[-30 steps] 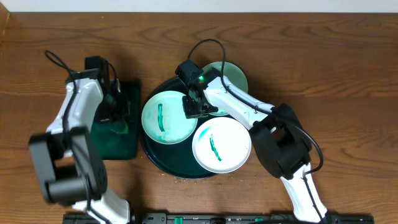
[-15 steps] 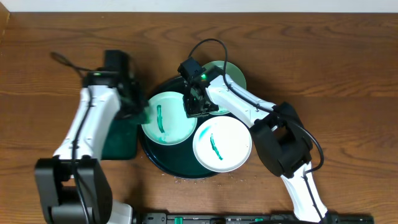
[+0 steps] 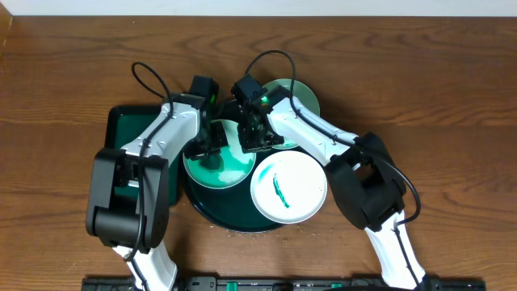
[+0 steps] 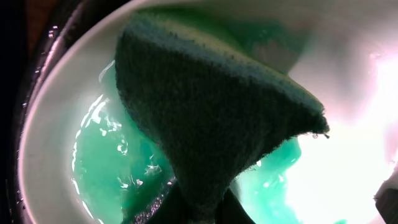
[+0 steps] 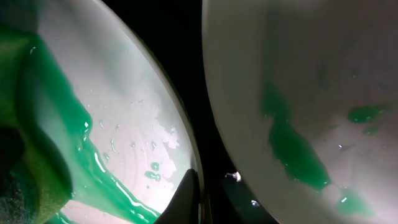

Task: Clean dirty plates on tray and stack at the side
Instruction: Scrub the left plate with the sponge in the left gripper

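Left hand (image 3: 208, 144) has swung onto the smeared pale-teal round plate (image 3: 234, 168) in the round black tray (image 3: 200, 207), clamping a dark green sponge (image 4: 205, 118); right hand (image 3: 257, 136) sits at that plate's rim, grip unclear.

The plate (image 4: 50, 130) looks glossy and wet. The dark green cloth (image 4: 205, 106) is rough, nappy; the tabletop (image 3: 436, 73) is grained wood.

Left wrist: dark green cloth (image 4: 205, 106) fills the middle of the frame and hides the fingers of the left gripper (image 3: 208, 152) pinching it. Left plate (image 4: 50, 130) is cropped on all sides but the left.
Right wrist: two fingertips show at the bottom edge, grip unreadable. Second plate (image 5: 298, 62) is cropped and blurred.
Overhead: plate nearest the worktop's far edge (image 3: 305, 95) is mostly under the right arm. Rectangular tray (image 3: 121, 129) is partly under the left arm. Right gripper (image 3: 257, 139) is at the left plate's rim.
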`<action>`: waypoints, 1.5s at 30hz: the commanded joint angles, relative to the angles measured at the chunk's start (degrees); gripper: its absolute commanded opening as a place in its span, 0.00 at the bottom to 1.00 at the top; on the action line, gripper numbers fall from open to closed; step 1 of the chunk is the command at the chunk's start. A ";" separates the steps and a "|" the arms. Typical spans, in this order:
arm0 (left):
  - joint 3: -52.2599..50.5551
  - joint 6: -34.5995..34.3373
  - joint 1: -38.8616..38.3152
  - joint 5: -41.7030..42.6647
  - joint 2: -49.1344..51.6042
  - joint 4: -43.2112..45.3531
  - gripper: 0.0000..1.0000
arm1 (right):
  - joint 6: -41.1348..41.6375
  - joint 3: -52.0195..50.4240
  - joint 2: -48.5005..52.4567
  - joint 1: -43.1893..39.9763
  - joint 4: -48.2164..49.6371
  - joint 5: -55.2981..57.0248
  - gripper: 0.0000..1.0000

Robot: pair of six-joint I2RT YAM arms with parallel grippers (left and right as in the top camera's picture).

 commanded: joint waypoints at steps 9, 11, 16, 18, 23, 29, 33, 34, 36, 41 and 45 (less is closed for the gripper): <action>0.55 16.57 1.38 17.42 4.13 -0.57 0.07 | -1.33 -0.48 1.77 0.35 0.39 -1.64 0.01; 2.32 9.66 1.86 5.16 3.72 -4.02 0.07 | -1.33 -0.48 1.77 0.35 0.39 -1.64 0.01; 3.37 -1.05 2.12 -12.57 2.64 -10.47 0.07 | -1.33 -0.48 1.77 0.35 0.37 -1.64 0.01; 2.08 -2.86 2.01 -12.04 2.73 -10.36 0.07 | -1.33 -0.48 1.77 0.35 0.37 -1.64 0.01; -0.98 -2.56 1.01 -9.51 2.97 -6.38 0.07 | -1.33 -0.48 1.77 0.35 0.39 -1.64 0.01; -1.33 11.43 -2.05 11.63 2.97 -4.55 0.07 | -1.31 -0.48 1.77 0.35 0.13 -1.66 0.01; -1.25 16.46 -1.99 16.72 2.95 -0.46 0.07 | -1.31 -0.48 1.77 0.35 -0.02 -1.64 0.01; -1.09 16.44 -1.49 16.72 2.95 0.46 0.07 | -1.31 -0.48 1.77 0.35 -0.07 -1.66 0.01; -0.24 13.44 0.26 13.22 2.95 1.97 0.07 | -1.31 -0.48 1.77 0.35 -0.07 -1.66 0.01; 5.97 5.31 4.07 -7.85 2.69 -2.08 0.07 | -1.31 -0.48 1.77 0.35 -0.07 -1.64 0.01; 6.45 3.21 3.28 -13.55 2.80 -3.85 0.07 | -1.31 -0.48 1.77 0.35 0.02 -1.66 0.01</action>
